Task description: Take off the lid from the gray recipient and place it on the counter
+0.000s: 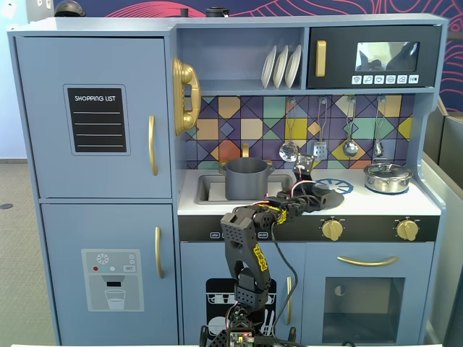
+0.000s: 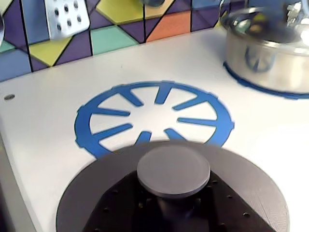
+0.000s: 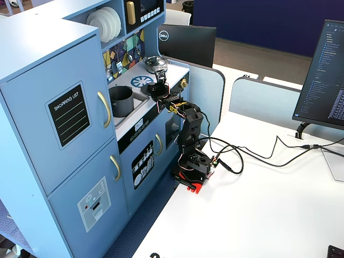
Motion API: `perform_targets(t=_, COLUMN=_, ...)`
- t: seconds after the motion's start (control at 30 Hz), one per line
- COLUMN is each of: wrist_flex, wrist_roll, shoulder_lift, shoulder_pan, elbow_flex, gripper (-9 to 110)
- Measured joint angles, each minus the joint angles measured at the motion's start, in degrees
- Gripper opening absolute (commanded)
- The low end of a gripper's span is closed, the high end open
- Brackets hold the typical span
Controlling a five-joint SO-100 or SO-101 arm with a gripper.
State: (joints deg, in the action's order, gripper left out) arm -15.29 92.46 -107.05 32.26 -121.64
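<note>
The gray recipient [image 1: 246, 179] [image 3: 122, 101] stands uncovered in the recessed sink, left of the burner print. The dark-gray lid [image 2: 96, 193] [image 1: 331, 196] fills the bottom of the wrist view, its round knob [image 2: 174, 169] facing the camera. My gripper [image 2: 174, 209] [image 1: 318, 195] [image 3: 159, 86] is shut on the stem under that knob. The lid sits low over the white counter [image 2: 43, 145], at the near edge of the blue burner print [image 2: 154, 113]. Whether the lid touches the counter I cannot tell.
A shiny silver pot with its own lid [image 2: 270, 53] [image 1: 387, 176] stands on the right burner. Utensils [image 1: 318, 148] hang along the tiled back wall. The sink wall [image 1: 206, 189] lies left of the arm. Two gold knobs [image 1: 332, 229] sit below the counter edge.
</note>
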Motion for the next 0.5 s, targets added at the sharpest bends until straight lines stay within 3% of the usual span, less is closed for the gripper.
perform_targets(t=0.1, wrist_flex=-0.44, wrist_roll=0.00, shoulder_lift=0.44, shoulder_pan=-0.18, elbow_flex=0.00, gripper=0)
perform_targets(t=0.3, wrist_flex=-2.37, wrist_roll=-0.70, shoulder_lift=0.35, shoulder_pan=0.44, elbow_flex=-2.29, gripper=24)
perform_targets(t=0.5, wrist_flex=-2.64, wrist_roll=-0.79, shoulder_lift=0.00, shoulder_pan=2.46, elbow_flex=-2.46, gripper=27)
